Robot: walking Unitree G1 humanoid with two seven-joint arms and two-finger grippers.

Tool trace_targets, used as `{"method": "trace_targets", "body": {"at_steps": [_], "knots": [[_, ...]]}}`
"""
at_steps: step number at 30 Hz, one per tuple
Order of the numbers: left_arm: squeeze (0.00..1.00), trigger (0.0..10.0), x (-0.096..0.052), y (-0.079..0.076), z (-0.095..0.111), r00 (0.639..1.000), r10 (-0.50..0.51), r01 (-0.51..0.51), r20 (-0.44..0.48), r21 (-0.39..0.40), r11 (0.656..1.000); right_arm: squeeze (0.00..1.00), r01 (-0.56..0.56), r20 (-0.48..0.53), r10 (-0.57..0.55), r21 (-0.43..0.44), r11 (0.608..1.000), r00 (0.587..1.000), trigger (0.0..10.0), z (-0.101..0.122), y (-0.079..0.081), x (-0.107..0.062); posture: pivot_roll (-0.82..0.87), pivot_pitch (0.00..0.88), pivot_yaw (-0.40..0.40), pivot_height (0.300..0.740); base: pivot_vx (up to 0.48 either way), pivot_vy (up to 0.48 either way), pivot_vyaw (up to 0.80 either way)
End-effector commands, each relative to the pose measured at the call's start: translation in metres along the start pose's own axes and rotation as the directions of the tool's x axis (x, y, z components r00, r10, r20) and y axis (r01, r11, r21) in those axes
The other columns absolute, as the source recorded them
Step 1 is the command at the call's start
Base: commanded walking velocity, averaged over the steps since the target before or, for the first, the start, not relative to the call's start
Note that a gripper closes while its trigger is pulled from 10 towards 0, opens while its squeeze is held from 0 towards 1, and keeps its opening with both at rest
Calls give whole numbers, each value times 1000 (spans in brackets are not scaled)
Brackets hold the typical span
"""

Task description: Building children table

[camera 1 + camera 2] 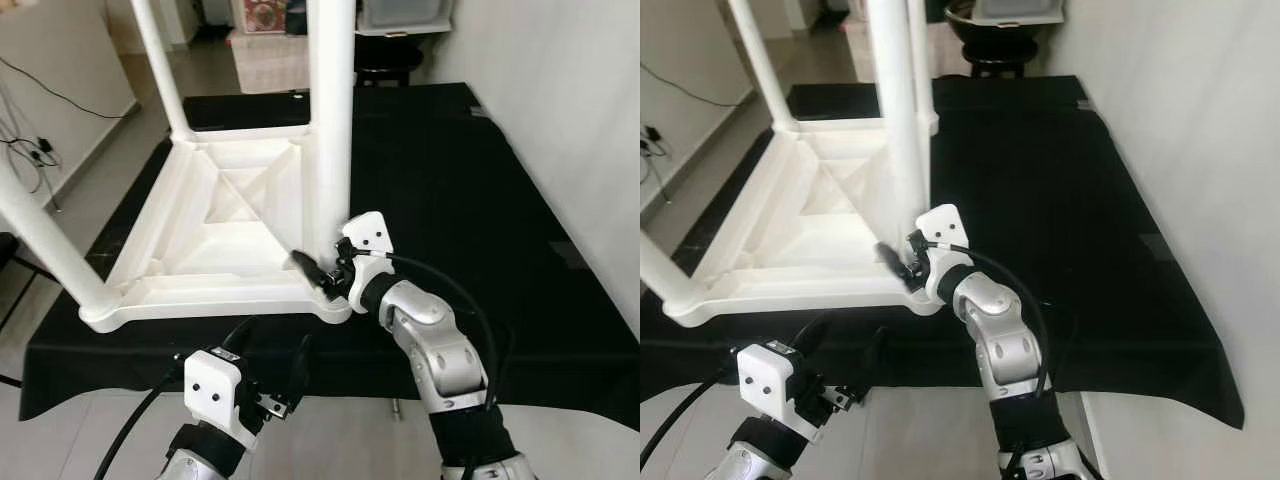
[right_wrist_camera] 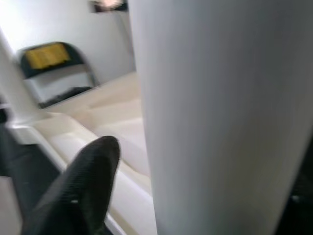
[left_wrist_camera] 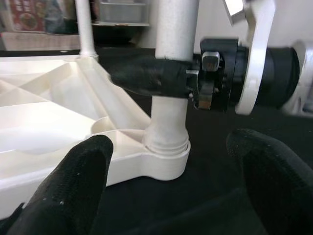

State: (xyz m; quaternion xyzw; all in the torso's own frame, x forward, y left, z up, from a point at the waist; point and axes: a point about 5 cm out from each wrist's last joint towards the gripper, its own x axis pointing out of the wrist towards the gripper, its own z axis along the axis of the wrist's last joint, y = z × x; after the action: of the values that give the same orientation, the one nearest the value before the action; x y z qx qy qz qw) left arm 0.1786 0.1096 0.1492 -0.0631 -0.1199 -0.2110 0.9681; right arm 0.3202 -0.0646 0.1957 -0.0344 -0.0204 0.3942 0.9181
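A white plastic children's table (image 1: 225, 215) lies upside down on a black cloth (image 1: 450, 180) spread over a raised table, its ribbed underside facing up. Legs stand up from its corners: the nearest one, a thick white leg (image 1: 330, 120), rises from the corner at about 5 o'clock of the tabletop, another leg (image 1: 155, 65) stands at the far corner near 11 o'clock, and a third (image 1: 45, 240) slants out at the corner near 8 o'clock.

The right tool (image 1: 318, 272) reaches in from 5 o'clock and is open at the thick white leg just above its socket (image 3: 166, 149); in the left wrist view one black finger (image 3: 146, 78) lies across the front of the leg, and in the right wrist view the leg fills the space beside the other finger (image 2: 80, 188).

The left tool (image 1: 272, 350) hovers low at 6 o'clock, just in front of the table's near edge and apart from it, over the cloth's front border. Its two black fingers (image 3: 73, 188) are spread wide with nothing between them, aimed at the leg's base.

A dark stool (image 1: 385, 55) and a storage box (image 1: 400, 12) stand at 12 o'clock, beyond the cloth.
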Motion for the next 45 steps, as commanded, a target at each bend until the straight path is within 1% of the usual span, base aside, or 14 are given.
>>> {"method": "trace_targets", "body": {"at_steps": [1,4,5,14,15,16,24,29,33,34,36,37,40,45], "knots": [[0,10000,-2,1,-6,1000,3,-4,-25,-9,1000,1000,-144,33,143,7,990,989,10000,7,3,5,-38,134,21,740,0,0,0],[0,10000,-2,1,-6,1000,4,-5,-25,-9,1000,992,-236,33,237,-40,971,971,10000,12,-1,5,-35,132,20,740,0,0,0],[0,10000,-2,1,-6,1000,6,-6,-24,-9,1000,0,-353,15,356,-84,932,935,10000,16,-3,4,-34,134,18,740,0,0,0],[0,10000,-5,-2,-5,1000,9,-10,-27,-8,1000,0,-619,-51,617,-86,780,785,10000,19,-8,5,-15,137,13,740,0,0,0],[0,10000,-5,-2,-5,1000,9,-10,-28,-8,1000,0,-637,-52,635,-77,767,771,3725,20,-8,6,-12,137,14,740,0,0,0],[0,10000,-5,-3,-5,1000,9,-9,-29,-9,1000,0,-648,-53,646,-72,758,762,0,20,-9,6,-11,138,13,740,0,0,0],[0,10000,-6,-4,-5,1000,6,-6,-31,-14,1000,0,-667,-55,665,-70,742,745,0,21,-15,7,-18,145,15,740,0,0,0],[0,10000,-5,-4,-4,1000,7,-7,-28,-16,1000,0,-581,-46,579,-64,812,814,0,14,-23,0,-29,150,14,740,0,0,0],[0,10000,-5,-4,-4,1000,8,-9,-25,-17,1000,0,-382,-43,381,-12,924,923,0,2,-22,-7,-36,155,10,740,0,0,0],[0,10000,-6,-4,-3,1000,9,-9,-24,-17,1000,0,-85,-74,81,-54,995,994,0,-9,-23,-7,-41,156,12,740,0,0,0],[0,10000,-6,-4,-3,1000,9,-9,-24,-17,1000,0,-85,-74,81,-54,995,994,0,-9,-23,-7,-41,156,12,740,0,0,0],[0,10000,-6,-3,-3,1000,9,-10,-24,-16,1000,0,136,-80,-144,-97,986,986,0,-14,-25,-10,-41,156,12,740,0,0,0],[0,10000,-5,-2,-3,1000,6,-7,-25,-16,1000,0,310,-97,-321,-109,944,942,0,-19,0,-21,-59,152,35,740,0,0,0],[0,10000,-3,0,-5,1000,-2,1,-27,-17,1000,0,272,-124,-279,-76,959,952,0,-25,6,-16,-42,141,21,740,0,0,0]]}}
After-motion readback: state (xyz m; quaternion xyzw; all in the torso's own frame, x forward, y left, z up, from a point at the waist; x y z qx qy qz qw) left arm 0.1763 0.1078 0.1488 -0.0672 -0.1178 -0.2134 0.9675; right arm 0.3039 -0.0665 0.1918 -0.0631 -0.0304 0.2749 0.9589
